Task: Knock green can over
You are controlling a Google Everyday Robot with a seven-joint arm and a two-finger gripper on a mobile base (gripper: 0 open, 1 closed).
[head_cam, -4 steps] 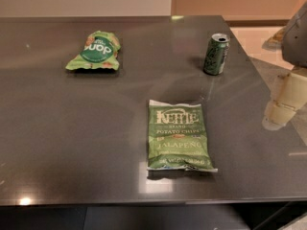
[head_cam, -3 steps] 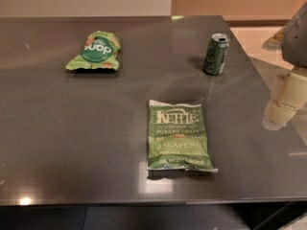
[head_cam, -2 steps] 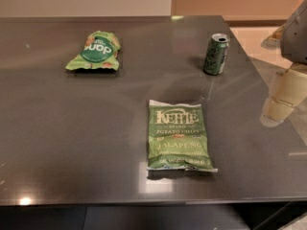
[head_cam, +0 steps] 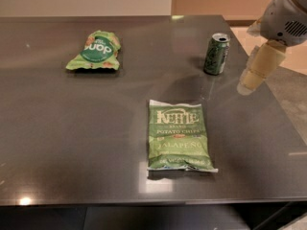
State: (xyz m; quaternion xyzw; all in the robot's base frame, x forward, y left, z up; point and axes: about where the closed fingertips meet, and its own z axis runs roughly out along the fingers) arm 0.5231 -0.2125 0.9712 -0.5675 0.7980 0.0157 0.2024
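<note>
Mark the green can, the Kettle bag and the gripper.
green can (head_cam: pixel 216 55): camera view, mid-body.
Kettle bag (head_cam: pixel 178 135): camera view, front centre.
gripper (head_cam: pixel 249 80): camera view, tip end, right of the green can.

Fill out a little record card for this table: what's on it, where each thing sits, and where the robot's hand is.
surface: dark table
green can: upright, far right part of the table, not yet knocked over
Kettle chip bag: lying flat, near the middle, closer to the camera than the can
second green bag: crumpled, far left
gripper: at the right edge, above the table, to the right of the can, apart from it
touching the can: nothing
</note>
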